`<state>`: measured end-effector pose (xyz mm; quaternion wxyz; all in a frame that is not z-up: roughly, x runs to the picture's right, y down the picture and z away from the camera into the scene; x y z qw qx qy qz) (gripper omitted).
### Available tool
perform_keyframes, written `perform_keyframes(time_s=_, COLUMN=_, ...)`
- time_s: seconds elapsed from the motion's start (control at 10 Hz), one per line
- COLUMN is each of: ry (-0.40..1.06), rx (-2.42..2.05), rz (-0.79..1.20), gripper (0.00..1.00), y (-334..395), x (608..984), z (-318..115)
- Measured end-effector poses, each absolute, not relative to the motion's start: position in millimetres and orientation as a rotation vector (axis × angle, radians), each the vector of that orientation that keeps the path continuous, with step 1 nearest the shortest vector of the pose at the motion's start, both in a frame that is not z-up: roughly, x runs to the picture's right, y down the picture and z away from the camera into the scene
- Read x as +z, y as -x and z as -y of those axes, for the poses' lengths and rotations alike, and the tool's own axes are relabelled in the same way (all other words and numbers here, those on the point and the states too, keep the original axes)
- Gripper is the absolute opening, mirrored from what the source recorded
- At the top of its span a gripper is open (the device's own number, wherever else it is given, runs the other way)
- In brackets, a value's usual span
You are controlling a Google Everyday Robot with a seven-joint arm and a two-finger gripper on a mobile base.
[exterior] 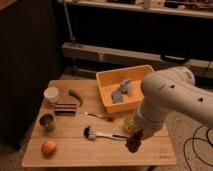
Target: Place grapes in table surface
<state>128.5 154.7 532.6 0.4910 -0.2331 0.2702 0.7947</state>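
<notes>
Over tan plank table surface, front right: gripper, fingers clamped on grapes; room dim.

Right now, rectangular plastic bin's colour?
Orange bin, camera view. Gripper holds grapes near table's front edge.

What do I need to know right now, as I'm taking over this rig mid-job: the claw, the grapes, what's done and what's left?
Claw: at the table's front right, over the wood, shut on the grapes.
Grapes: they are in the claw, just right of the brush handle. I cannot tell whether they touch the table surface.
Done: the grapes are in the grip and over the table surface, outside the orange bin.
Left: make sure they rest on the bare wood at that spot, open the claw, lift the arm away.
</notes>
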Motion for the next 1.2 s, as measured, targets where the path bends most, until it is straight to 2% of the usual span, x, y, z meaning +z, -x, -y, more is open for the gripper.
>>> perform_keyframes(time_s=0.8, ry=0.641, rx=2.059, rz=-0.620, gripper=0.00, y=-207, x=570, z=-161)
perform_keyframes(time_s=1.2, ry=0.665, rx=2.119, rz=-0.614, gripper=0.00, y=-240, x=596, z=-178)
